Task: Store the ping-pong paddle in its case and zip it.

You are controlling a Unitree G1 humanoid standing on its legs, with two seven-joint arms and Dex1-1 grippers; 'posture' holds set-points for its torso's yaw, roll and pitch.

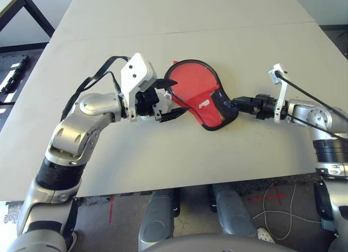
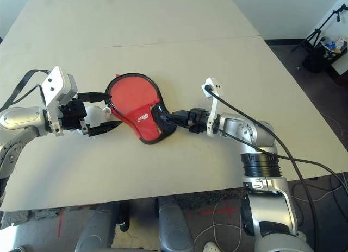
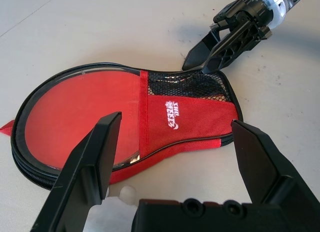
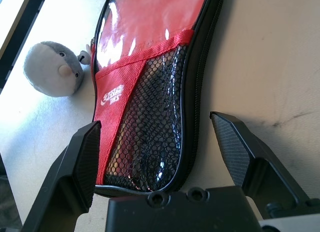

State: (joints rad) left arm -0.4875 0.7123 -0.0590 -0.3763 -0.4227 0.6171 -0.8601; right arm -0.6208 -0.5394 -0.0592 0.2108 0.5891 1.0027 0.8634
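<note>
The case (image 1: 193,92) lies flat on the table, red side up, with its mesh pocket and white logo toward my right gripper. The ping-pong paddle is hidden; I cannot tell whether it is inside. My left gripper (image 1: 169,100) stands open beside the case's round end, its fingers (image 3: 95,157) framing the long edge in the left wrist view. Just off the narrow mesh end (image 4: 150,142) my right gripper (image 1: 231,104) is also open, holding nothing. The zip runs along the black edging (image 3: 30,172); whether it is shut is not clear.
A grey-white plush toy (image 4: 54,68) lies on the table beside the case, close to the left gripper. Black cables (image 1: 89,83) loop from both wrists. The pale table (image 1: 179,24) has a seam across it, and its front edge is near my body.
</note>
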